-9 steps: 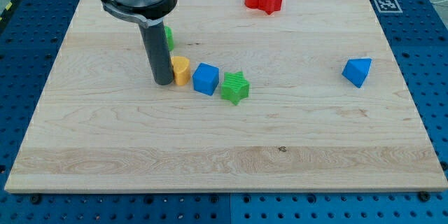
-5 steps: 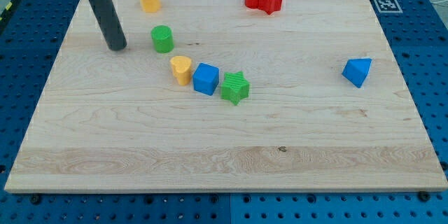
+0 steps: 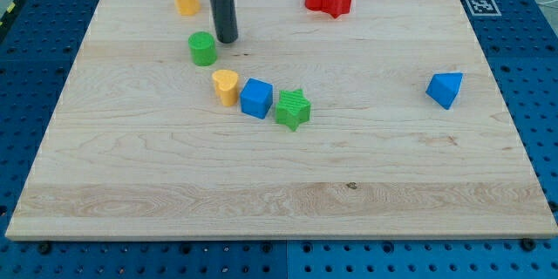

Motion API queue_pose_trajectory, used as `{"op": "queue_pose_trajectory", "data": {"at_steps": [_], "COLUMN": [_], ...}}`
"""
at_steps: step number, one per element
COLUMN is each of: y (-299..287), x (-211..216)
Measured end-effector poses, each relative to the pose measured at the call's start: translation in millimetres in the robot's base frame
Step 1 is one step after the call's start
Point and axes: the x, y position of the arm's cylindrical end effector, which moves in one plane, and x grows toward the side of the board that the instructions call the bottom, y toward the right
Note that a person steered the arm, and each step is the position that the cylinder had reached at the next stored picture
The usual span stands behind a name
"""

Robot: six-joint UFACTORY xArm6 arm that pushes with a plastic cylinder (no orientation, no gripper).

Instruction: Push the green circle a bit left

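Standing: my tip (image 3: 226, 39), the lower end of a straight dark rod, sits on the pale wooden desk (image 3: 279, 183), just beside the green circle's upper right.
Tool: a plain rod with no jaws, so there is nothing to open or close; it grips nothing.
Task piece: small green plastic circle block (image 3: 202, 49), upper left part of the board, upright on its flat base.
Handling: likely light, rigid and quick to slide on smooth wood (a judgement); it can only be pushed. Contact belongs at the middle of its right side, as an off-centre touch on the round wall may send it off line.
Neighbours: yellow heart-shaped block (image 3: 226, 86), blue cube (image 3: 256, 98) and green star block (image 3: 293, 109) in a row below; yellow block (image 3: 185, 0) above.
Leftward path: bare wood.
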Motion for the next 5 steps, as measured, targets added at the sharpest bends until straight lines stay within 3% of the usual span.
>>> {"op": "queue_pose_trajectory", "data": {"at_steps": [4, 5], "y": [-37.9, -47.3], "x": [38.8, 16.0]}}
